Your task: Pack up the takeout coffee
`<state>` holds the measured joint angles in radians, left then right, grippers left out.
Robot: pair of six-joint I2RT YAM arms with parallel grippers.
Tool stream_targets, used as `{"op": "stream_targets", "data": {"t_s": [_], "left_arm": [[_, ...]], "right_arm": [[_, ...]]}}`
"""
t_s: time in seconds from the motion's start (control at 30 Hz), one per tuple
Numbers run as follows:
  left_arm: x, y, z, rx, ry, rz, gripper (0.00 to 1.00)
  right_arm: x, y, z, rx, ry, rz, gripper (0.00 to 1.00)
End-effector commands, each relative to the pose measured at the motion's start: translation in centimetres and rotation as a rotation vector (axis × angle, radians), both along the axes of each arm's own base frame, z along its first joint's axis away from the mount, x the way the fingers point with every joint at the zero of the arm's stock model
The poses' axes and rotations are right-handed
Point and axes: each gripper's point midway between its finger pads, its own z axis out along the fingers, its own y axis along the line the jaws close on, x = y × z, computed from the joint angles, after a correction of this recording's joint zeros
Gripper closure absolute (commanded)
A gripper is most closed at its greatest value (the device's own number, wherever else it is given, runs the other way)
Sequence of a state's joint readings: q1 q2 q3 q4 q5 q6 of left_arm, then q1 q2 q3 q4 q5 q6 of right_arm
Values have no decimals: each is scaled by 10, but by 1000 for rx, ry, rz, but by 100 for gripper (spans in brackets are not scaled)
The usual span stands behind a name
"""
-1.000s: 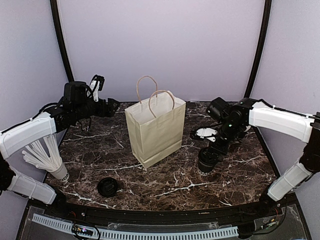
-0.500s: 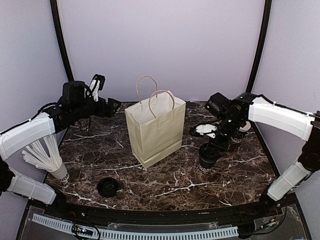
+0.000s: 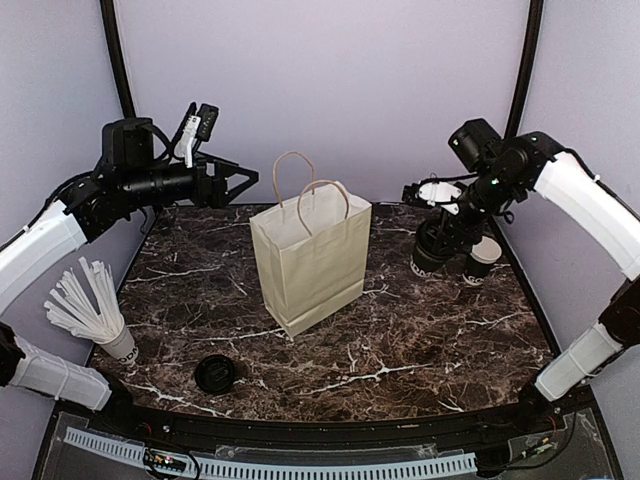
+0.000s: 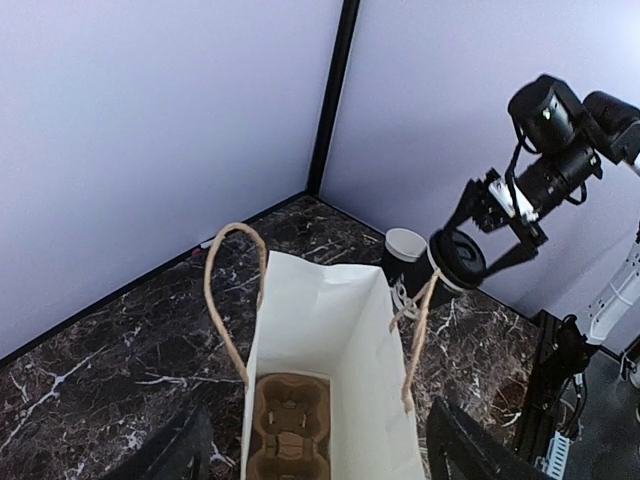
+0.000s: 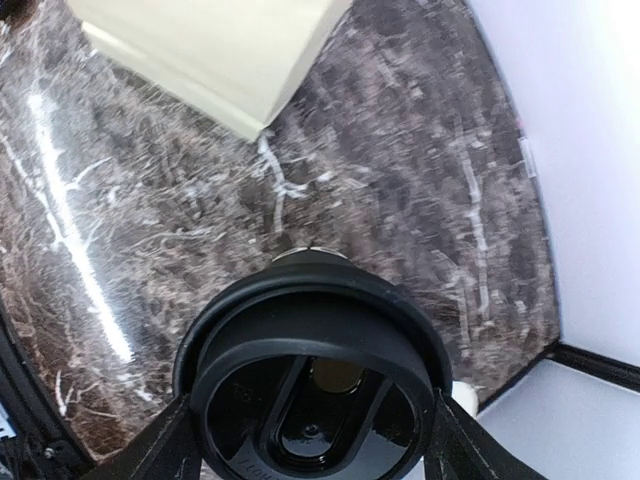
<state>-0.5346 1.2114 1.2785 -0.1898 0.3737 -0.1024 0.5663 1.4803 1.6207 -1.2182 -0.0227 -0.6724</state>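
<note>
The takeout coffee [image 3: 430, 250], a black cup with a black lid [image 5: 310, 385], hangs in the air right of the paper bag [image 3: 310, 255], and my right gripper [image 3: 436, 236] is shut on it. In the right wrist view a finger presses each side of the lid. My left gripper [image 3: 243, 183] hovers open, high at the left of the bag, holding nothing. The left wrist view looks down into the open bag [image 4: 330, 330], where a brown cardboard cup carrier [image 4: 285, 425] lies at the bottom. Beyond the bag there, the held coffee [image 4: 458, 258] shows in the right gripper.
A matching cup with a bare white rim [image 3: 483, 258] stands on the marble table [image 3: 400, 340] just right of the held coffee. A loose black lid [image 3: 215, 373] lies front left. A cup of white sticks [image 3: 105, 325] stands at the left edge. The bag's rope handles [image 3: 300, 175] stand upright.
My right gripper has lifted the lidded coffee off the table and carried it up and back to the right. The left arm has risen and swung toward the bag's top.
</note>
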Motion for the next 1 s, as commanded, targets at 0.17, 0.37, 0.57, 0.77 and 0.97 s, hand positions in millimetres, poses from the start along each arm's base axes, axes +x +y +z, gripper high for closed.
{"op": "stream_targets", "data": {"t_s": [0.17,0.37,0.57,0.77,0.97], "left_arm": [[25,-10,-48,157,245,83,26],[49,-30,-53,206,235,41,30],[69,-47,-71,270,250,12,40],[63,-71,-86,327,263,-104,55],[43,-93,-94,336,265,-215,68]], "right_arm": [[51,5,128,117,-416,-7,43],[62,17,179,280,-591,-29,47],[54,28,204,405,-601,-13,52],[25,48,204,499,-522,116,58],[7,77,190,500,-464,212,64]]}}
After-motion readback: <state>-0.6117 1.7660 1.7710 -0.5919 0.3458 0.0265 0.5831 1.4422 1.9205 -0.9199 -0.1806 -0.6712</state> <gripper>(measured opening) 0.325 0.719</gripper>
